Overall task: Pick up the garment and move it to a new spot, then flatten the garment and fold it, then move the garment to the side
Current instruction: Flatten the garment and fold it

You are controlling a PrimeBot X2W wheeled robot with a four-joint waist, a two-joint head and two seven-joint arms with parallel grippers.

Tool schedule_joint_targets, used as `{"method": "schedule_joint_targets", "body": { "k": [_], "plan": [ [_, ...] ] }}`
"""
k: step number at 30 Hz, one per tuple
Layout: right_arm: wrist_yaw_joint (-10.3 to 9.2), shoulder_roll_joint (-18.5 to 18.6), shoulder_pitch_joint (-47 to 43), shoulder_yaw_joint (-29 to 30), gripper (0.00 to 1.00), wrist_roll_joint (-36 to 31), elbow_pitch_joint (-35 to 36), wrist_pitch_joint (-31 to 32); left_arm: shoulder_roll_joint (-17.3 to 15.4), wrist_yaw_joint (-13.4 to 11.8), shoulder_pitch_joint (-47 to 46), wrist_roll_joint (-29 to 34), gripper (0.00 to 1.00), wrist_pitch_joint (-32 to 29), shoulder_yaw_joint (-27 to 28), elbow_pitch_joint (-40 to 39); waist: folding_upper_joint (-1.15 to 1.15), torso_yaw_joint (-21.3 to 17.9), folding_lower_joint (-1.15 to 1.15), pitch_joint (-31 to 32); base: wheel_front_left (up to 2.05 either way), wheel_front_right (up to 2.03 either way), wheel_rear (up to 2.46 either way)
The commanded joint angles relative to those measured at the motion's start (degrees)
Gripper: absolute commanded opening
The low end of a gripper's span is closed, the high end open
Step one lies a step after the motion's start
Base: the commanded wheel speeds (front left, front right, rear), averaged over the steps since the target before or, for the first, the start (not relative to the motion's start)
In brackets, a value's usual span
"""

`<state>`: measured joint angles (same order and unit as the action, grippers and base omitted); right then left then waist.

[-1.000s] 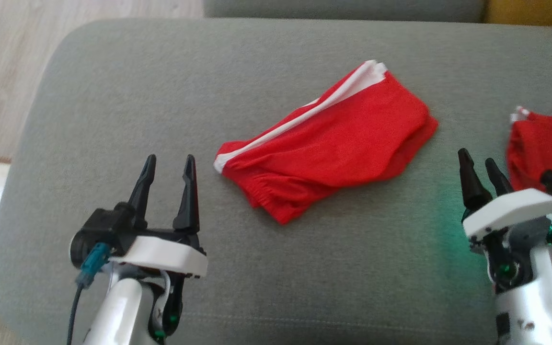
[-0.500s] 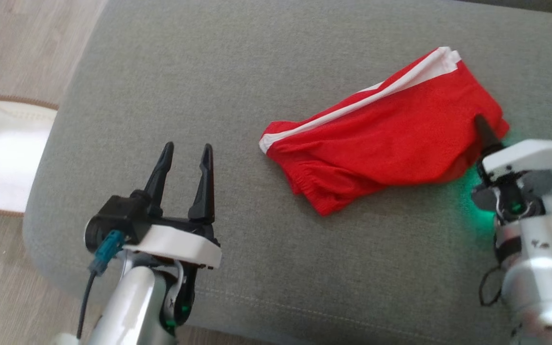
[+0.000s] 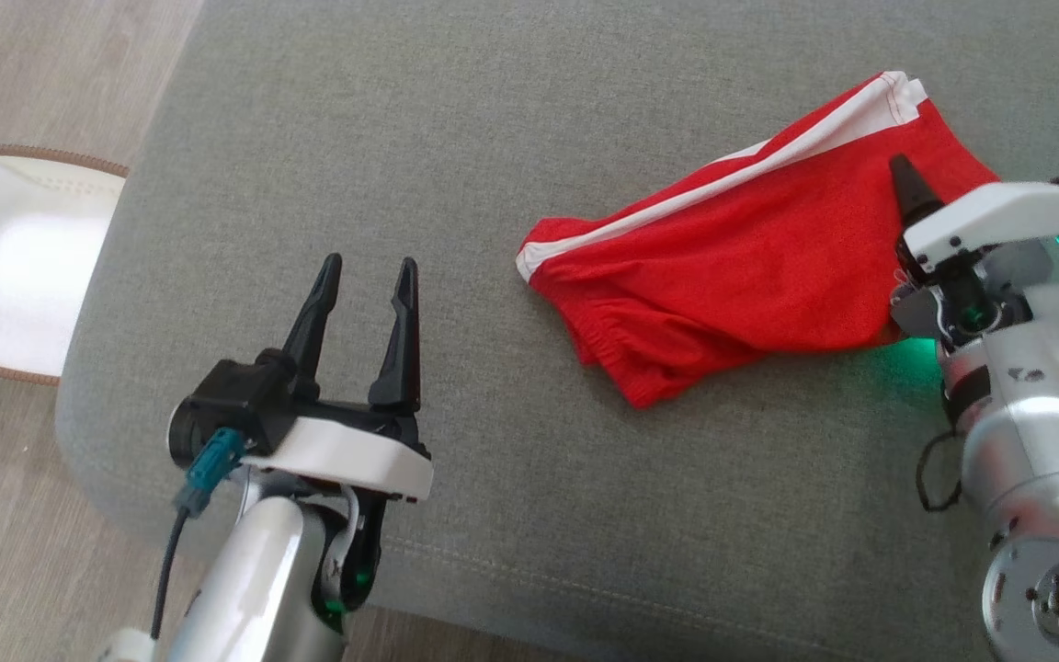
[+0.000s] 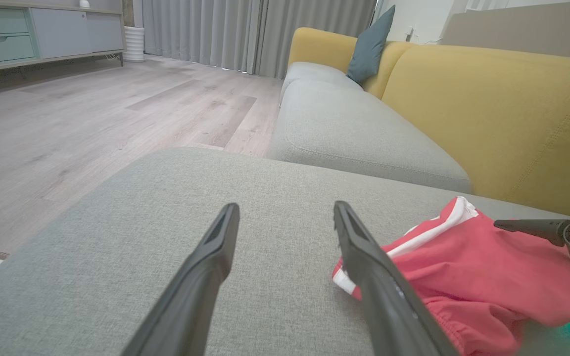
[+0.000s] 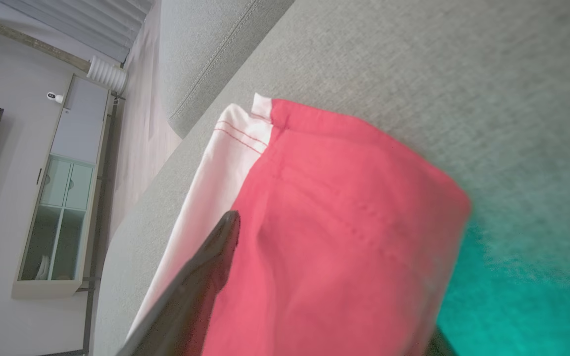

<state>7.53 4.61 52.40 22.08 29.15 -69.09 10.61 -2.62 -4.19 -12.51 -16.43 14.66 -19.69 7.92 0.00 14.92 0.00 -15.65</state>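
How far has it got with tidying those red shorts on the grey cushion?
Early, it seems. Done: nothing clearly; the red shorts lie bunched and creased on the grey cushion. In hand: the right gripper stands open around the shorts' right end, one finger on top, seemingly about to pinch; the left gripper is open, beside them, touching nothing. Left: lift and move them, flatten, fold, set aside.

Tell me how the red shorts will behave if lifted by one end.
The shorts look thin and rumpled, so they'd likely hang limp and unfold. Probably light: the cushion shows no dent under them. The folded layers may slide apart.
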Motion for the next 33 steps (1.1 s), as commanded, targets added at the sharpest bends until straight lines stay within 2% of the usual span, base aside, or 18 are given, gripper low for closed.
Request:
{"method": "schedule_joint_targets", "body": {
  "k": [1,9,19,27,33],
  "plan": [
    [-0.04,-1.23,1.45,-0.99,0.0,-0.77,-0.5,0.38,-0.26,-0.42,-2.49,-0.41,1.0,0.34,1.53,-1.83,0.0,-0.13,0.0,-0.07,0.0,0.0,0.0],
    [-0.04,-1.29,1.49,0.54,0.0,0.28,0.27,-3.25,-0.26,-0.62,-1.95,-0.87,1.0,0.34,1.49,-1.19,0.0,-2.26,0.0,1.7,0.0,0.0,0.0],
    [-0.04,-1.7,-8.87,1.24,0.0,9.16,6.83,-6.55,-0.26,-0.22,-0.04,0.26,1.0,0.34,2.35,-0.49,0.0,-8.39,0.0,6.09,0.0,0.0,0.0],
    [-0.04,-1.72,-18.13,-7.11,0.0,20.55,10.34,-8.87,-0.26,-0.17,2.31,1.02,1.0,0.34,3.17,-0.17,0.0,-11.53,0.0,9.74,0.0,0.0,0.0],
    [-0.04,-1.72,-19.89,-13.96,0.0,24.68,12.17,-12.81,-0.26,-0.29,3.4,1.19,1.0,0.34,2.8,-0.36,0.0,-11.96,0.0,10.59,0.0,0.0,0.0]
  ]
}}
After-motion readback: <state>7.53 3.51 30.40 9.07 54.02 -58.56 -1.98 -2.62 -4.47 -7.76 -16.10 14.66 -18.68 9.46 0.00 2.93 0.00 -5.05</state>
